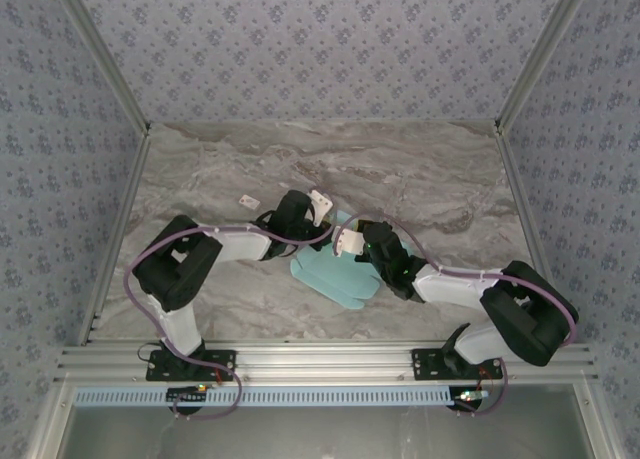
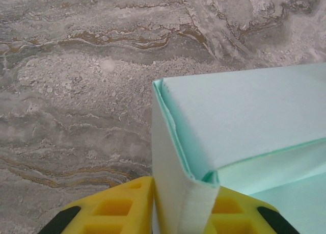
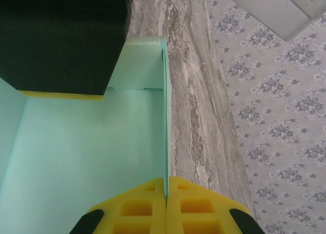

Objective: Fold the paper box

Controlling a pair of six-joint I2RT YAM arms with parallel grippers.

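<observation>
Centrally, marbled table (image 1: 420, 169), floral walls (image 1: 320, 49), L gripper (image 2: 183, 198) pinching paper box (image 2: 244, 117) corner, R gripper (image 3: 166, 188) its side (edge-on).

The left claw (image 1: 316, 213) and right claw (image 1: 347, 241) meet at the paper box (image 1: 335, 279) on the marble table (image 1: 430, 179).

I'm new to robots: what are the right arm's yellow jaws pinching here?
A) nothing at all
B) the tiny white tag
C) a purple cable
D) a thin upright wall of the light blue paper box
D: in the right wrist view the yellow fingers meet on a thin upright wall of the paper box, seen edge-on between them.
</observation>
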